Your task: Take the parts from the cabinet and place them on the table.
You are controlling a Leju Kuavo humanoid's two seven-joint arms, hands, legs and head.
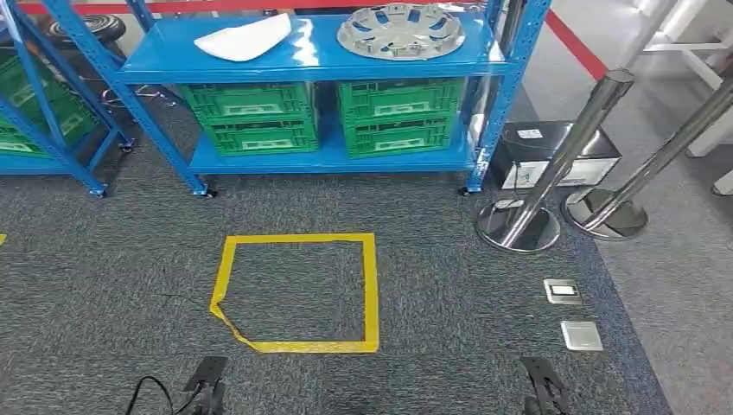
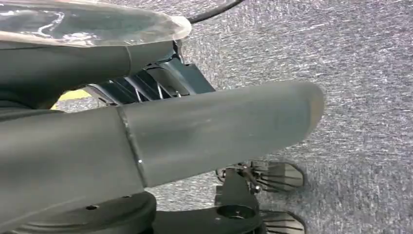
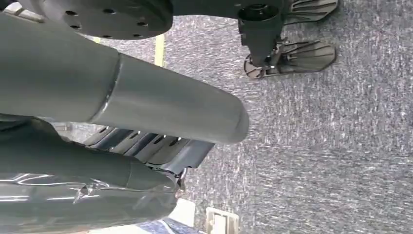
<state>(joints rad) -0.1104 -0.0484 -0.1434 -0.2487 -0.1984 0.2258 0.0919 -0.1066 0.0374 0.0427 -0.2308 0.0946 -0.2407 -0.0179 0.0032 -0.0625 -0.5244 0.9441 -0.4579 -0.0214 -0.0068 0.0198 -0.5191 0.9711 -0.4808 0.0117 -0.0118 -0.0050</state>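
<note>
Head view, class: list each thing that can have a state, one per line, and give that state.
Hubcap: lying flat on the blue rack's top shelf.
White part: lying on the same shelf, left of the hubcap.
Green crates: stacked in pairs on the lower shelf.
Left robot hand: empty, hanging over carpet.
Right robot hand: empty, hanging over carpet.

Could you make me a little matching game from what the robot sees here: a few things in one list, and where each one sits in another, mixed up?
Things:
1. silver hubcap
2. white part
3. green crates
4. yellow tape square

Places:
A. on the grey carpet in front of the rack
B. top shelf, right side
C. lower shelf of the blue rack
D. top shelf, left side

Pairs: 1-B, 2-D, 3-C, 4-A
</note>
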